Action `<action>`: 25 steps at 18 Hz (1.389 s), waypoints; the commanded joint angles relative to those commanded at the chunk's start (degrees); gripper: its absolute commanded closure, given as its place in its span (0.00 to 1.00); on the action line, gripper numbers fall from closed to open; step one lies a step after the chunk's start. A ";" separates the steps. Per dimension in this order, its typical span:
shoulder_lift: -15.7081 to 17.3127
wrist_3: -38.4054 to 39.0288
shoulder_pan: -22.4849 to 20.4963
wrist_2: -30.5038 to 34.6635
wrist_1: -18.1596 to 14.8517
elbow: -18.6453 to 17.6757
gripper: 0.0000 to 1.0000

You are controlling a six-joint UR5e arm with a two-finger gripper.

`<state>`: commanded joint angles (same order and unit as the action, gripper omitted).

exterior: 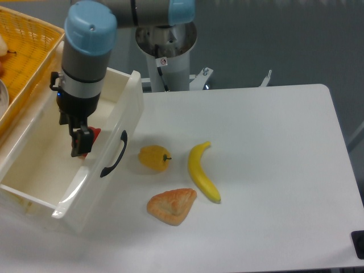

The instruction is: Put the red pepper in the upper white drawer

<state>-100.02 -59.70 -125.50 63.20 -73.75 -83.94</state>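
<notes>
Where the arm reaches down over the upper white drawer (pixel 34 165), the gripper (pixel 79 142) hangs above the open box, close behind the front panel. Its dark fingers (pixel 75 147) point down and slightly toward the viewer, and whether the jaws stand apart or together cannot be told from this angle, since the fingers overlap each other and the object behind them. Only a small patch of the red pepper (pixel 94 134) shows, peeking out just to the right of the fingers, inside the drawer and near the front wall; whether the fingers touch it is unclear. The drawer stands pulled out, its curved black handle (pixel 114 154) facing the table. Behind it, at the upper left edge, a yellow woven basket (pixel 23 51) lies partly out of frame.

On the white table (pixel 273 170), just beside the drawer front, a yellow pepper (pixel 153 157) rests with its dark stem pointing right. A banana (pixel 202 172) lies near it, curved and running toward the viewer. Below the two, a golden pastry (pixel 171 205) sits apart from both.
</notes>
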 joint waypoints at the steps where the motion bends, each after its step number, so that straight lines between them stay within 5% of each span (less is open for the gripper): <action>1: 0.00 2.81 -1.05 -0.26 0.79 0.09 0.05; 8: -0.52 15.66 -9.05 0.00 1.59 -0.35 0.00; 13: -1.31 15.05 -17.13 0.26 2.03 -2.28 0.00; 19: -7.46 5.30 -21.45 0.61 3.25 -2.90 0.00; 25: -12.65 5.03 -21.89 20.44 7.91 -2.28 0.00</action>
<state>-112.67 -54.67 -147.39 83.64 -65.84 -86.22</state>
